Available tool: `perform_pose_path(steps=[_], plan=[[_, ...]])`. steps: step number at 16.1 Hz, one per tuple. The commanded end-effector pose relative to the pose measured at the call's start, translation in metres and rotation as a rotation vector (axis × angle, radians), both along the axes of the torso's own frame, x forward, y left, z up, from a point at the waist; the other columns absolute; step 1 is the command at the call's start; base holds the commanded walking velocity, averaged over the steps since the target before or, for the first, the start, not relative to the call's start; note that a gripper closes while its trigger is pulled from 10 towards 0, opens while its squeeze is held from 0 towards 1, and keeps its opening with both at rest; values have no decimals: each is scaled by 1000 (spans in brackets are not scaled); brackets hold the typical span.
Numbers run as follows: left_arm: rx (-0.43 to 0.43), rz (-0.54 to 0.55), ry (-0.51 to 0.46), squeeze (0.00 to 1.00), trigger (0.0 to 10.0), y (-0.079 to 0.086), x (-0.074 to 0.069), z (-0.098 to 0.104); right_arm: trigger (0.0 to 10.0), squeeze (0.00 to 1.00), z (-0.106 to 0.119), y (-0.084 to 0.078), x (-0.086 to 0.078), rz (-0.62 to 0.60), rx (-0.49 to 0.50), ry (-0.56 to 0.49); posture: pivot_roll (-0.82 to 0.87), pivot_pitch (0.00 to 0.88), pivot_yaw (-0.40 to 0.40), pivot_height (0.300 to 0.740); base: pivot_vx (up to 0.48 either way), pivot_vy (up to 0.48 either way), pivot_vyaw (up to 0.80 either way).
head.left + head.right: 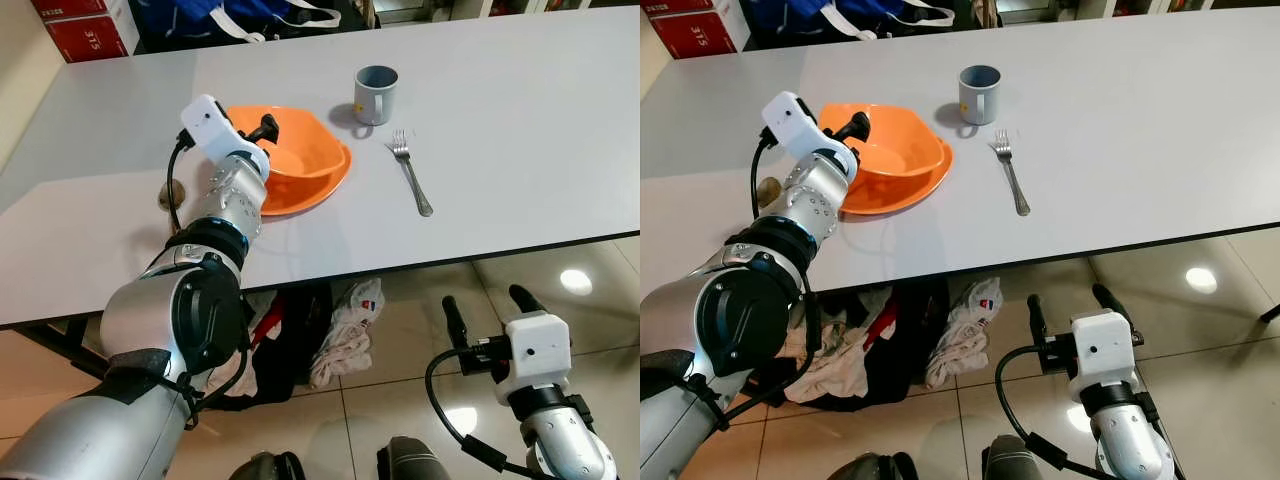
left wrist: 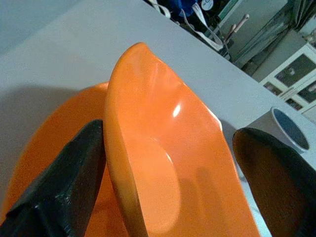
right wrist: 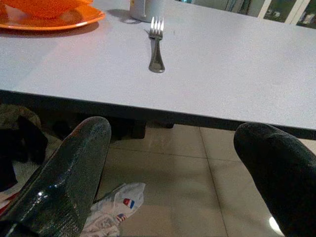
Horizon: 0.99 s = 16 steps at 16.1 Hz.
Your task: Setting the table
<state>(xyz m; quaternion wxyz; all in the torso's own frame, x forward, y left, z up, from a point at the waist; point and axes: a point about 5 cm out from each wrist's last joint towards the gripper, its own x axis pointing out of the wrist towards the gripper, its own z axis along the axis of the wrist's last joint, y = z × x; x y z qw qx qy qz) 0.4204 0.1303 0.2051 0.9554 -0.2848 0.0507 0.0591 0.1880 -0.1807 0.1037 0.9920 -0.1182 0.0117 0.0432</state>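
Orange bowl [image 1: 300, 150] sits on an orange plate [image 1: 318, 190] at about 10 o'clock on the grey table [image 1: 520, 120]. Grey mug [image 1: 376, 94] at 12 o'clock, handle toward the near table edge. Steel fork [image 1: 411, 172] just beside the mug at its 5 o'clock, tines pointing to the mug.

Left gripper [image 2: 168, 173] is at the bowl's near rim, at the bowl's 9 o'clock. Fingers spread wide, straddling the rim: one black finger [image 2: 64, 182] outside the wall, the other over the bowl's hollow. Not yet clamped; the outer finger looks close to or touching the wall, cannot tell which.

Right gripper [image 1: 485, 315] hangs below the table edge at 5 o'clock over the tiled floor, fingers apart, holding nothing.

Materials: bowl and plate are glossy, smooth, likely moulded plastic, with a thin wavy rim and a shallow rounded well. Probably light and stiff, not fragile. Slick surface, so a pinch on the rim may slip or tip the bowl; the best hold is across the wall, fingers deep. The plate under it may drag along. Mug looks ceramic, matte, heavier, breakable; take by body or handle. Fork is thin, flat, hard to pinch off the smooth tabletop.

Crumpled cloths [image 1: 345, 335] lie on the floor under the table.
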Motion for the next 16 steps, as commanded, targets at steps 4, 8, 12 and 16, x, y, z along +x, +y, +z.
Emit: perform_pose_path(steps=[4,8,12,16], plan=[[49,29,85,0,10000,14,-5,-22,10000,0,-4,7,6,28,11,11,-376,86,95,722,0,0,0],[3,45,111,0,10000,16,-8,-31,10000,0,-4,4,5,26,6,16,-385,103,82,722,0,0,0],[98,37,129,0,10000,15,-11,-38,10000,0,-4,-1,4,18,-6,16,-394,91,85,722,0,0,0],[317,-9,68,0,10000,32,-10,-33,10000,0,-4,3,23,6,36,-23,-340,49,103,722,0,0,0]])
